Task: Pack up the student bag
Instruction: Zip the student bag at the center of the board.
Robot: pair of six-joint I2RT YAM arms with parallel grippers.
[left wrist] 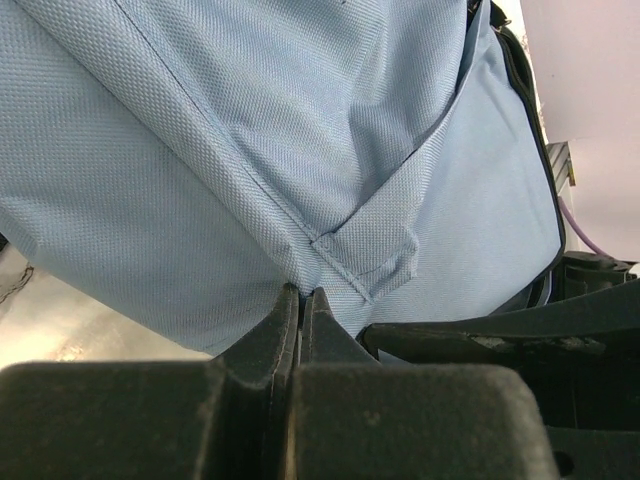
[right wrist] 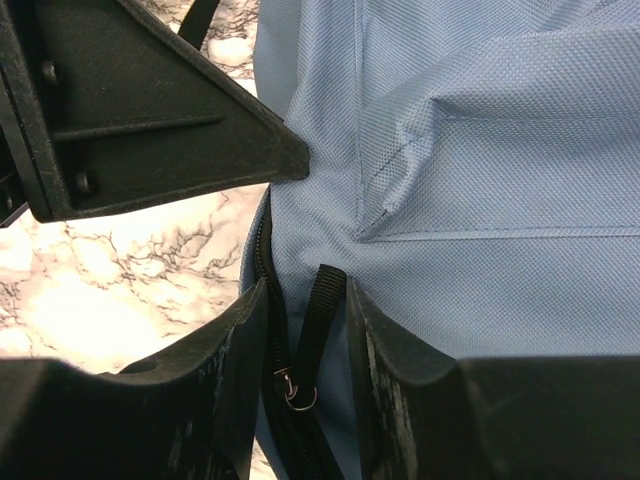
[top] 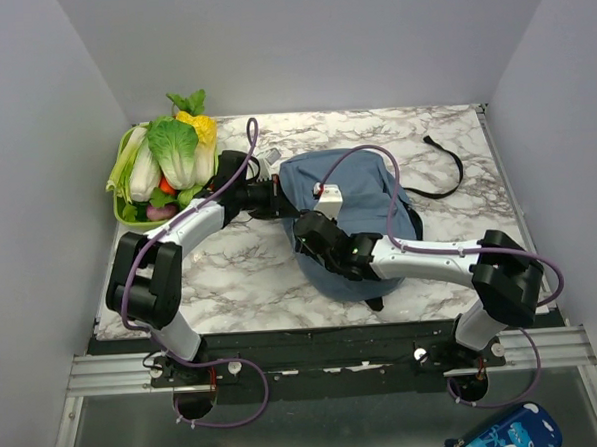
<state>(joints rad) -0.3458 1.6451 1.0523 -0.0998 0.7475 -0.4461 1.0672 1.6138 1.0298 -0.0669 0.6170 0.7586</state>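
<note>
The student bag (top: 362, 195), dusty-blue fabric, lies in the middle of the marble table. My left gripper (top: 277, 193) is at its left edge. In the left wrist view this gripper (left wrist: 305, 292) is shut on a fold of the bag's fabric (left wrist: 250, 150) beside a stitched corner. My right gripper (top: 314, 233) is at the bag's near-left side. Seen from the right wrist, its jaws (right wrist: 306, 285) stand open on either side of the black zip pull strap (right wrist: 325, 300), with the black zipper (right wrist: 266, 320) just left of the strap. A metal ring joins strap and slider.
A green basket (top: 119, 211) of toy vegetables stands at the back left, close behind the left arm. The bag's black strap (top: 446, 171) trails toward the back right. A bright-blue printed pouch (top: 510, 433) lies below the table's near edge. Grey walls enclose three sides.
</note>
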